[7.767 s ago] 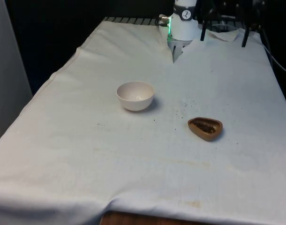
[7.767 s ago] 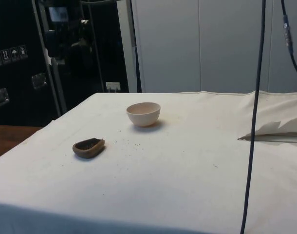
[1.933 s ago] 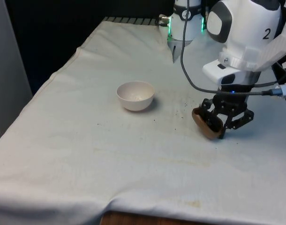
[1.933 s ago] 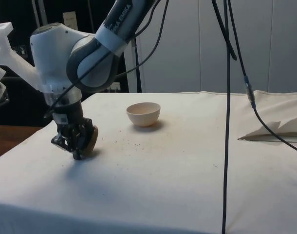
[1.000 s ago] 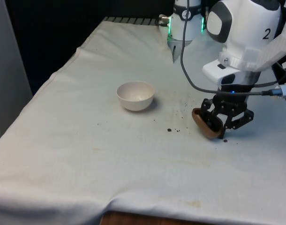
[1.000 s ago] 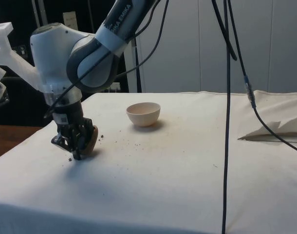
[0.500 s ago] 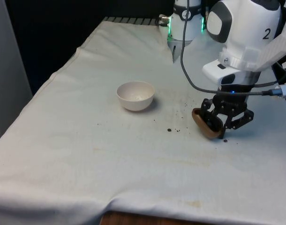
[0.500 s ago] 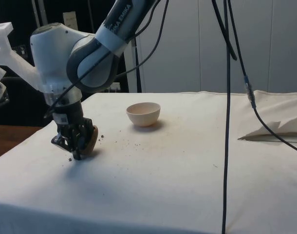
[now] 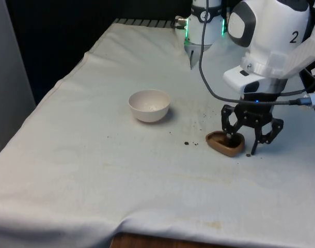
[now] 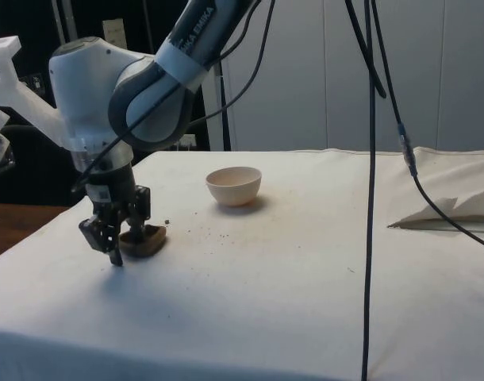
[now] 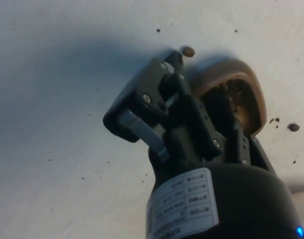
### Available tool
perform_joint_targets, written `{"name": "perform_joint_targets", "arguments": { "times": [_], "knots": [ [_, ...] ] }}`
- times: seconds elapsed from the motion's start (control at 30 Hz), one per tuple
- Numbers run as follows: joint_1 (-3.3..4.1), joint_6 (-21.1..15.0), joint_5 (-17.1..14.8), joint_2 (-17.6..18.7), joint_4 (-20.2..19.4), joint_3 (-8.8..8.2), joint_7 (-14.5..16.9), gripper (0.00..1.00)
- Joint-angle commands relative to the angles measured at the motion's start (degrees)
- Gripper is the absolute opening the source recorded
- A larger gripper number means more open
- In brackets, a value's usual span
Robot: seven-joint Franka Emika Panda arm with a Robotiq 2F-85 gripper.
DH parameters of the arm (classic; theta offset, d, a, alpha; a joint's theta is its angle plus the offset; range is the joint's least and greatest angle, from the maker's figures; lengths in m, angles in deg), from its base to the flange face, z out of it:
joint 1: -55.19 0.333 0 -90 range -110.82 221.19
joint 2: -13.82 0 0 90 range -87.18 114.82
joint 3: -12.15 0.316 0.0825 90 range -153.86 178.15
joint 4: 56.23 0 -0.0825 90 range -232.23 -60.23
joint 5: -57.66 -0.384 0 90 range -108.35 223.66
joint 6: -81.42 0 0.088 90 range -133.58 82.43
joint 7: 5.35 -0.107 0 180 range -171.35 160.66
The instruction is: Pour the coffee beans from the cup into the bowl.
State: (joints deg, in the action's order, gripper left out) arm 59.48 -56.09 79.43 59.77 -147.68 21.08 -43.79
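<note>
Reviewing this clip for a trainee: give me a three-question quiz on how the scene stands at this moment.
1. True or false: the end effector holds the brown cup off the cloth.
2. What lies scattered on the white cloth near the cup?
3. Towards which side of the front view from the cup is the bowl? A) left B) right

Key: 1. False: the cup rests on the cloth, jaws open over it. 2. Spilled coffee beans. 3. A.
</note>
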Motion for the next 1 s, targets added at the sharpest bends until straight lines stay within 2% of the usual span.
{"name": "perform_joint_targets", "arguments": {
  "times": [0.0,0.1,0.13,0.17,0.2,0.3,0.47,0.63,0.7,0.73,0.77,0.8,0.97],
  "knots": [
    [0.06,0.0,-0.06,0.0,0.06,0.0,-0.11,0.51],
    [0.06,0.0,-0.06,0.0,0.06,0.0,-0.11,0.66],
    [0.06,0.0,-0.06,0.0,0.06,0.0,-0.11,0.76],
    [0.0,0.0,0.0,0.0,0.0,0.0,0.0,0.81],
    [0.06,0.0,-0.06,0.0,0.06,0.0,-0.11,0.81],
    [0.06,0.0,-0.06,0.06,0.11,0.0,-0.11,0.99],
    [0.0,0.0,0.0,0.0,0.0,0.0,0.0,1.0],
    [0.29,0.34,0.0,0.06,0.29,0.06,-0.34,1.0],
    [0.63,1.09,0.11,-0.17,0.52,0.06,-0.57,1.0],
    [0.63,1.09,0.11,-0.17,0.52,0.06,-0.57,1.0],
    [0.23,0.29,0.06,-0.06,0.29,0.17,-0.11,1.0],
    [0.86,1.89,0.29,-0.29,0.86,0.11,-0.86,1.0],
    [1.32,4.35,1.09,-0.34,2.01,0.4,-1.66,1.0]
  ]
}}
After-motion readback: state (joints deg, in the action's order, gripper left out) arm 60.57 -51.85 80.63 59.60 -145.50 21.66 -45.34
